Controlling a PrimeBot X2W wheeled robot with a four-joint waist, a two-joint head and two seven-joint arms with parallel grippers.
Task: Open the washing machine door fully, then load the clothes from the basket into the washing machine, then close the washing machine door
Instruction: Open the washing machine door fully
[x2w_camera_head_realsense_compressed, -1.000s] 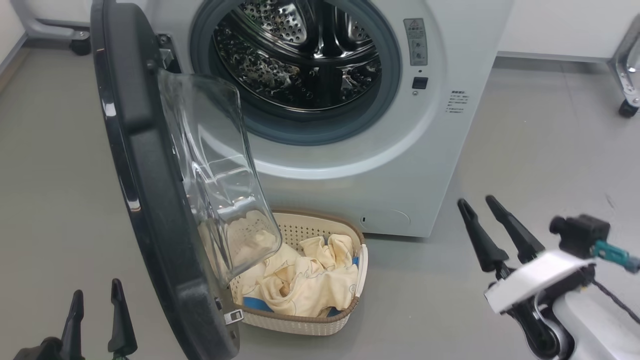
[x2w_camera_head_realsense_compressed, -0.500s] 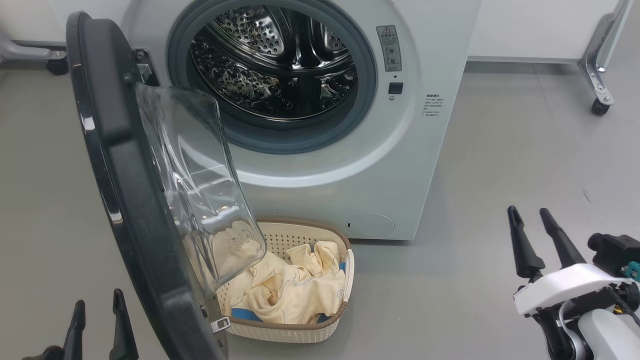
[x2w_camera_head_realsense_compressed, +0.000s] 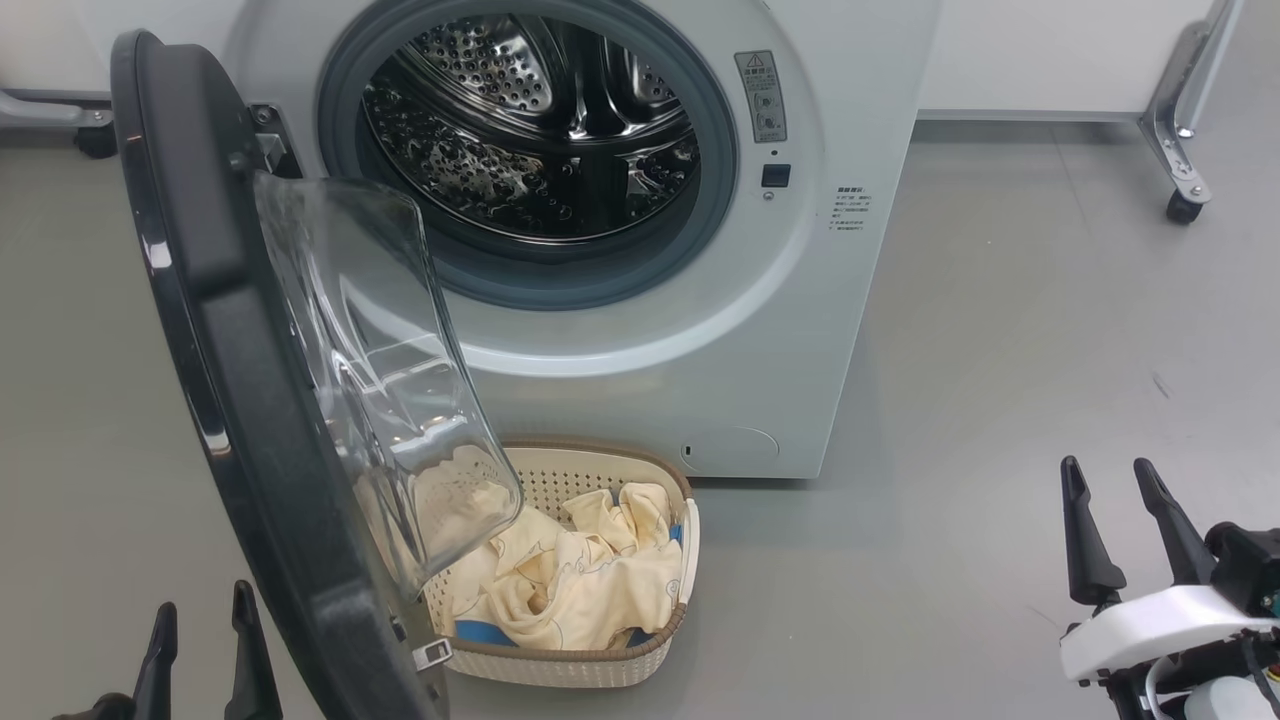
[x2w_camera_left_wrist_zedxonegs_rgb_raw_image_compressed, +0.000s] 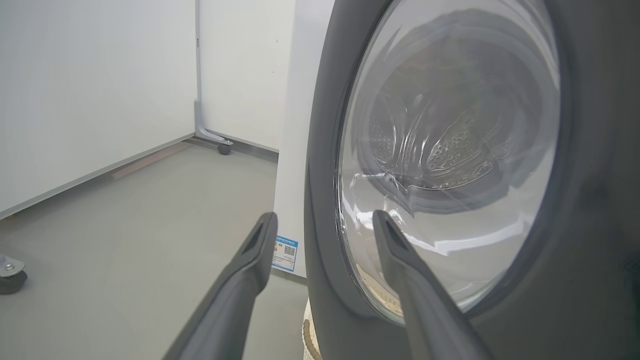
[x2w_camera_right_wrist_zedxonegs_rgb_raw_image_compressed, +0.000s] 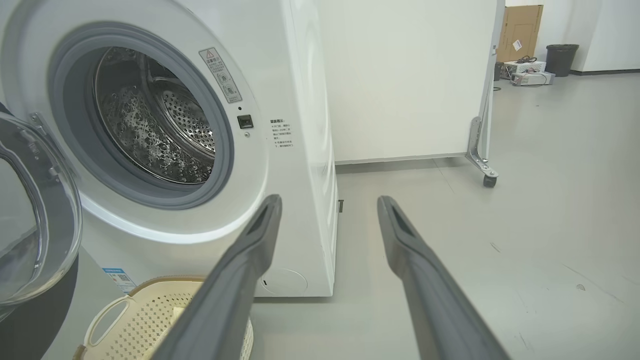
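The white washing machine (x2w_camera_head_realsense_compressed: 800, 300) stands with its steel drum (x2w_camera_head_realsense_compressed: 530, 130) exposed. The washing machine door (x2w_camera_head_realsense_compressed: 240, 400) hangs open to the left, and its glass bowl (x2w_camera_head_realsense_compressed: 380, 380) overlaps the basket's left part. The cream basket (x2w_camera_head_realsense_compressed: 560, 665) sits on the floor below the opening, holding the cream-yellow clothes (x2w_camera_head_realsense_compressed: 580, 590) with blue trim. My left gripper (x2w_camera_head_realsense_compressed: 202, 597) is open, low beside the door's outer face (x2w_camera_left_wrist_zedxonegs_rgb_raw_image_compressed: 590, 150). My right gripper (x2w_camera_head_realsense_compressed: 1106, 464) is open over the floor, right of the machine. The right wrist view shows the drum (x2w_camera_right_wrist_zedxonegs_rgb_raw_image_compressed: 155, 130) and the basket (x2w_camera_right_wrist_zedxonegs_rgb_raw_image_compressed: 145, 310) past my open right gripper (x2w_camera_right_wrist_zedxonegs_rgb_raw_image_compressed: 330, 198).
A metal frame leg on a caster (x2w_camera_head_realsense_compressed: 1185, 190) stands at the back right, another caster (x2w_camera_head_realsense_compressed: 95, 135) at the back left. A white wall panel (x2w_camera_right_wrist_zedxonegs_rgb_raw_image_compressed: 410, 75) runs behind the machine. Grey floor (x2w_camera_head_realsense_compressed: 1000, 400) spreads to the right. A cardboard box (x2w_camera_right_wrist_zedxonegs_rgb_raw_image_compressed: 520, 25) and a bin (x2w_camera_right_wrist_zedxonegs_rgb_raw_image_compressed: 561, 57) are far off.
The head camera has shifted, sliding the machine and basket leftwards in view. My right gripper has dropped lower and further right, away from the machine. The left gripper has barely moved.
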